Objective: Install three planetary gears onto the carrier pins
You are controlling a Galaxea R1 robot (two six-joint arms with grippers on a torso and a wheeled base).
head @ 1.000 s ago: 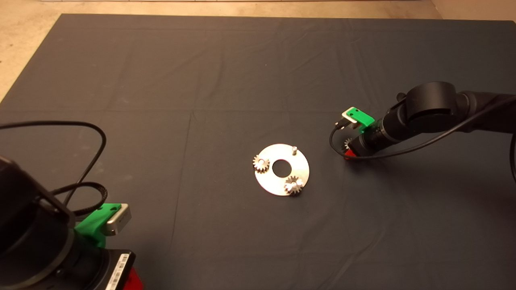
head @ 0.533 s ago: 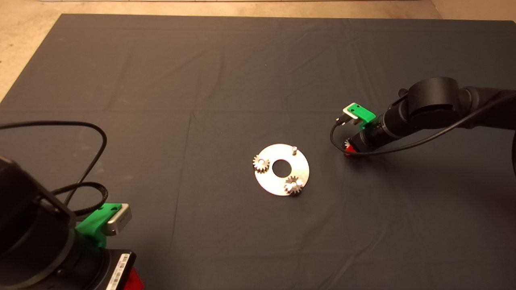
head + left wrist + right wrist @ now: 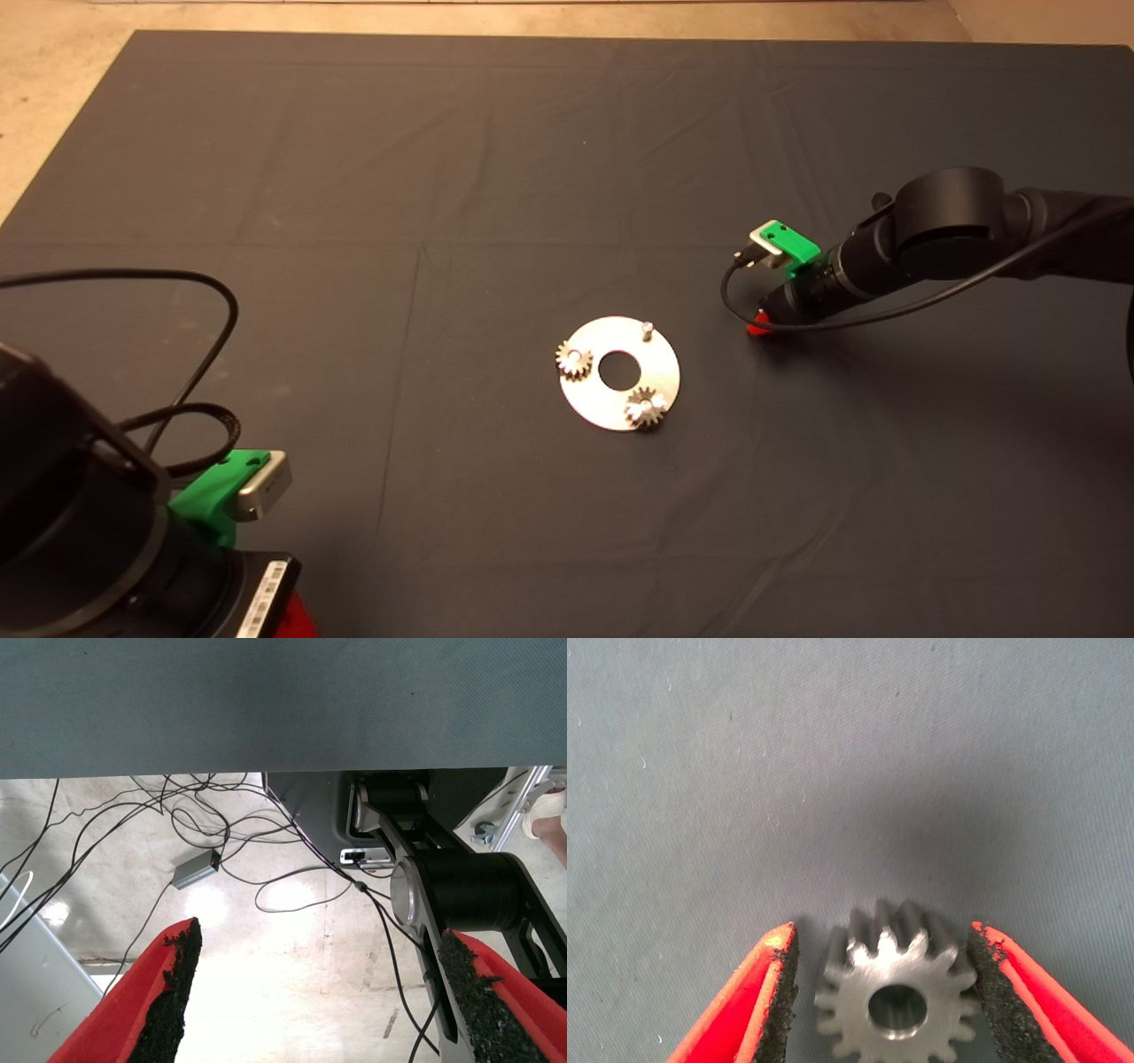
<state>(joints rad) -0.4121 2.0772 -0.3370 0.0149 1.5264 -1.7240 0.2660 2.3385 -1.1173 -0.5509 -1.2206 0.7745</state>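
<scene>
Round silver disc lies flat near mat centre, w/ 3 carrier pins. 2 planetary gears are seated: 1 gear at the disc's 9 o'clock, 1 at its 5 o'clock. Pin at 1 o'clock stands bare.

Right gripper is low over the mat, at approx. 2 o'clock from the disc and apart from it; only a bit of red finger shows under the black arm in head view. Right wrist view: 3rd gear lies flat on the mat between the 2 pads. 1 pad touches or nearly touches its teeth, the other pad has a small gap. Fingers are narrow around it, not visibly clamped.

Left gripper is parked at the head view's lower-left edge, spread wide, holding nothing; its wrist view shows floor, cables and a robot base beyond the mat edge.
</scene>
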